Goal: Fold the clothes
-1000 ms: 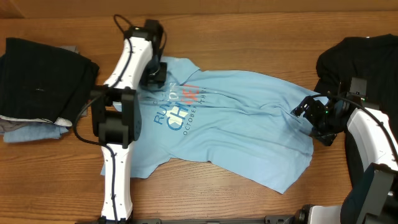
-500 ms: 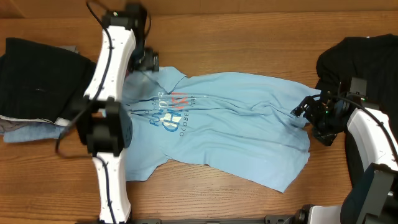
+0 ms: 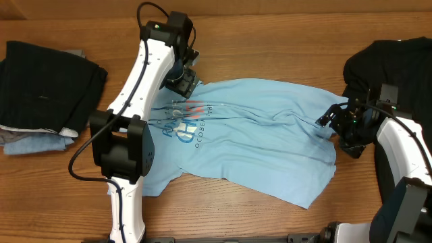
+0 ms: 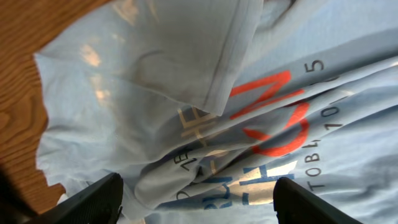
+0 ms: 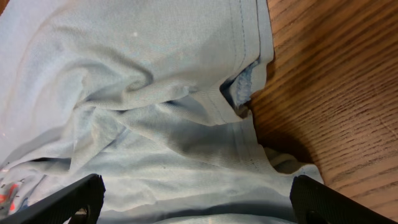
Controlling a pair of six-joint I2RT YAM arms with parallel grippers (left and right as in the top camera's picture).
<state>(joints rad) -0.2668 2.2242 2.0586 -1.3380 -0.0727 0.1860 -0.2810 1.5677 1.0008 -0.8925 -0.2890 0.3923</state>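
Centre of table (image 3: 283, 50): one sky-blue T-shirt (image 3: 270, 142), spread, crumpled. Two grippers: left gripper (image 3: 181, 81) over shirt's upper-left edge, jaws wide above fabric; right gripper (image 3: 332, 127) at shirt's right edge, jaws wide. One folded stack (image 3: 47, 88) far left. One black shirt (image 3: 398, 57) far right, cut off by frame. Bare wood behind and in front of shirt. Lettering (image 3: 190, 127) creased, partly unreadable.
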